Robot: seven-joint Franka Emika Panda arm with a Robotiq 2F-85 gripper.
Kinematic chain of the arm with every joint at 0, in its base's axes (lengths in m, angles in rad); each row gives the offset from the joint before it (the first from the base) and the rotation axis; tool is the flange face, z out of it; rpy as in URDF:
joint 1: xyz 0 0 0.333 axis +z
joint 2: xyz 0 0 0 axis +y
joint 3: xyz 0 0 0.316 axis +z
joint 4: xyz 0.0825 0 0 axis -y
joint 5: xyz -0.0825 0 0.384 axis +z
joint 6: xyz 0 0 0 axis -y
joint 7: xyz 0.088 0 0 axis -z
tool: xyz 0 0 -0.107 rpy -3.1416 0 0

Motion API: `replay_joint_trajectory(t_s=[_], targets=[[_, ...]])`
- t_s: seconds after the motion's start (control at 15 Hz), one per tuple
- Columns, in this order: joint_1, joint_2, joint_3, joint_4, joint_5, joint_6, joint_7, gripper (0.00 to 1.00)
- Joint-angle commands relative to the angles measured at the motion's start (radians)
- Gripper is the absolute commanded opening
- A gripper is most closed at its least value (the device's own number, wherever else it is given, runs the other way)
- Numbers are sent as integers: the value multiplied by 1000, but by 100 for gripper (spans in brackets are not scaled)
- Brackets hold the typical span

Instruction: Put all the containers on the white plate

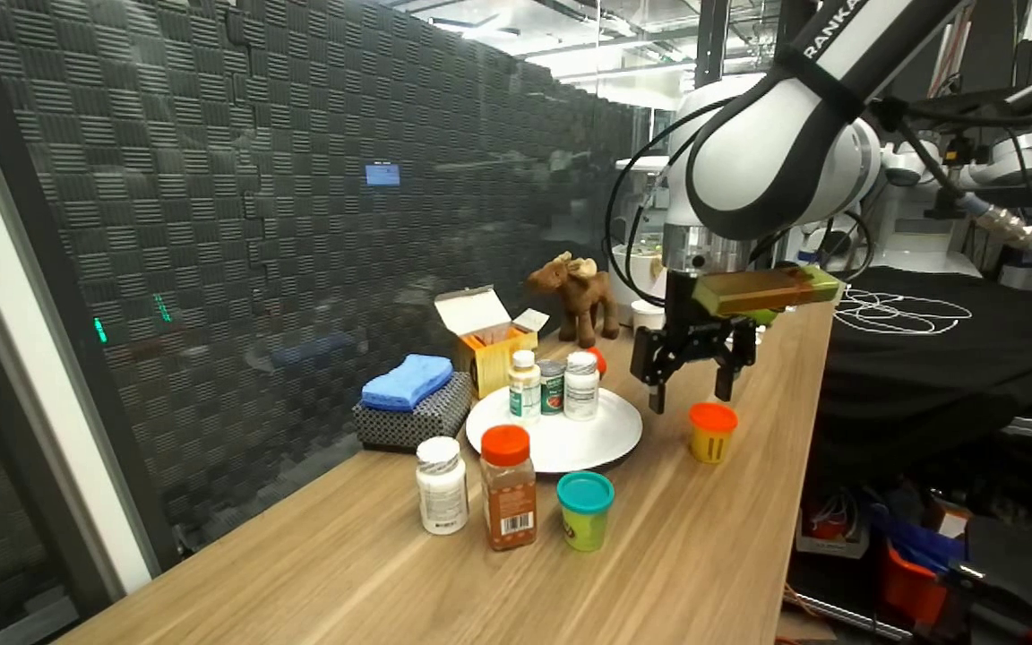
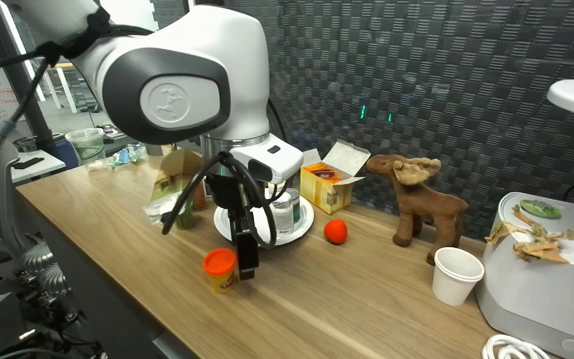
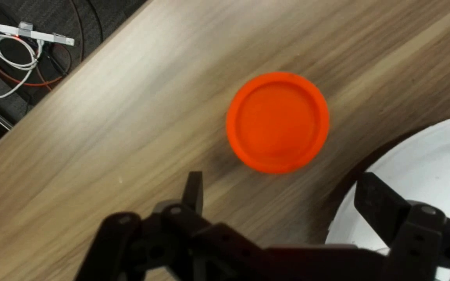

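The white plate (image 1: 561, 451) holds a teal-labelled bottle (image 1: 524, 394), a dark can (image 1: 552, 394) and a white bottle (image 1: 581, 394). On the table in front of it stand another white bottle (image 1: 442, 493), an orange-lidded brown bottle (image 1: 508, 493) and a teal-lidded green tub (image 1: 585, 515). An orange-lidded yellow tub (image 1: 711, 437) stands upright apart from the plate, beside the table edge; its lid (image 3: 277, 123) shows in the wrist view. My gripper (image 1: 691, 396) is open and empty, above and beside this tub, not touching it. In the wrist view its fingertips (image 3: 281, 177) are wide apart.
An open yellow box (image 1: 494, 354), a blue cloth (image 1: 407, 382) on a dark box (image 1: 413, 421), and a plush moose (image 1: 577, 300) stand behind the plate. A red ball-like object (image 2: 336, 232), white cups (image 2: 456, 276) and a grey appliance (image 2: 541, 279) are further along the table.
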Motion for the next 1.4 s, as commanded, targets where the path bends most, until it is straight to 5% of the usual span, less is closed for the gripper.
replay_joint_trajectory(t_s=[0.0, 0.53, 0.67, 1.0, 1.33], targets=[[18, -54, -4, -57, -32, 7, 55, 100], [13, -118, 2, -125, -21, -2, 63, 100], [11, -133, 4, -130, -17, -2, 59, 74], [5, -123, 7, -100, -4, -25, 40, 35], [3, -123, 7, -83, -1, -42, 41, 29]])
